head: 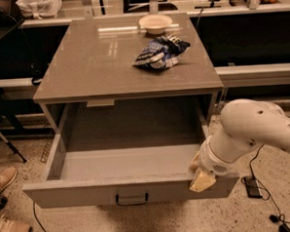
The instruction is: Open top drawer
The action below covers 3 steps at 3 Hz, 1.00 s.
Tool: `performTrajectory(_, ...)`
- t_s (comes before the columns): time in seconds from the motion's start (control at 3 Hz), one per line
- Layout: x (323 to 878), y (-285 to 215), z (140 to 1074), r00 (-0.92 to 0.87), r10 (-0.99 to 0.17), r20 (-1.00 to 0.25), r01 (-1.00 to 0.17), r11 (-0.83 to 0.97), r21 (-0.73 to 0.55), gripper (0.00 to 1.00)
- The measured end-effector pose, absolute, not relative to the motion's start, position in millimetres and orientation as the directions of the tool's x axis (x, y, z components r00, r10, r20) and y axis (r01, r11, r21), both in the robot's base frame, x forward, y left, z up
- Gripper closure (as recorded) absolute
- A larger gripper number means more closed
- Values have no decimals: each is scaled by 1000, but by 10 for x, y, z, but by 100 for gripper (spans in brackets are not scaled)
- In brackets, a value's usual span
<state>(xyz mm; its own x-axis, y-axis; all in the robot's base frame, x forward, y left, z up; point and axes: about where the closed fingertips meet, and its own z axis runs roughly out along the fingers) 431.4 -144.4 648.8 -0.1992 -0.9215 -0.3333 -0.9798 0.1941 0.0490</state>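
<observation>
The top drawer (129, 163) stands far out of the table (84, 77), its plain grey inside bare and open to view, its front panel nearest the camera with the black handle (132, 199) at the centre. The hand (202, 177) sits at the right end of that front panel, on its top edge and well to the side of the handle, with the white arm (255, 127) reaching in from the right. Whether the hand is wide, narrow or clamped on the panel cannot be told from here.

On the table top lie a crumpled blue-and-white bag (160, 52) and, behind it, a pale bowl (155, 22).

The pull looks to be at its end, or very nearly: most of the drawer's depth is exposed. The next move likely calls for drawing the hand clear without nudging the drawer back in.
</observation>
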Motion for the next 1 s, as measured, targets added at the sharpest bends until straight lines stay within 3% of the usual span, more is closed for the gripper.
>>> performTrajectory(0.33,4310,-1441,6492,-198,-922,-333,-980,193,48,15)
performTrajectory(0.67,4340,-1515,6583,-183,-920,-348,-983,180,41,0)
performTrajectory(1.0,4386,-1761,6943,-177,-919,-354,-980,197,-21,0)
